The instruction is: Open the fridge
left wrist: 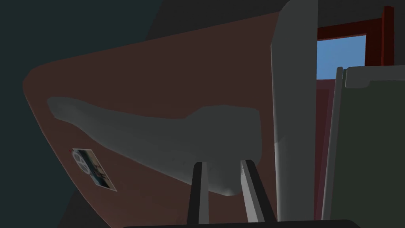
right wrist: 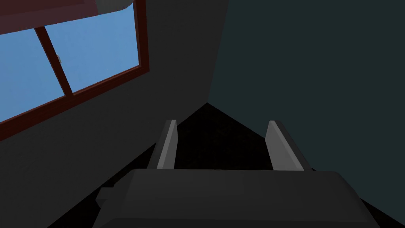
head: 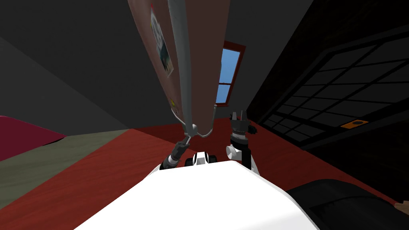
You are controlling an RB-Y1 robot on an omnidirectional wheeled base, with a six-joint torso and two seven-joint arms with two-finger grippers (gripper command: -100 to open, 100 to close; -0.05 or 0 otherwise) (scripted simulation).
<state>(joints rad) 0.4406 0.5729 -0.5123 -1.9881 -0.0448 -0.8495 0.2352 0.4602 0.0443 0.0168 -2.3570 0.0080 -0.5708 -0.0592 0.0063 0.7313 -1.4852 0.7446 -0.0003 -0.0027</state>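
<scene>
The fridge door [head: 159,36] is a brownish-red slab rising ahead of me, with a photo [head: 163,48] stuck on its face. A long grey handle [head: 180,60] runs down it. My left gripper [head: 188,137] is shut on the handle's lower end. In the left wrist view its fingers [left wrist: 199,186] press both sides of the grey handle [left wrist: 166,134], with the door face [left wrist: 158,67] behind. A grey door edge [left wrist: 294,99] stands beside the handle, with a dark grey-green panel [left wrist: 375,138] past it. My right gripper [head: 239,115] [right wrist: 223,122] is raised to the right of the door, open and holding nothing.
A red-framed window [head: 227,76] with blue sky sits behind the fridge. A dark panelled wall of panes [head: 343,88] runs along the right. The floor is red [head: 100,167] with a grey-green patch [head: 60,155] on the left. A dark bulky shape [head: 343,203] lies at the lower right.
</scene>
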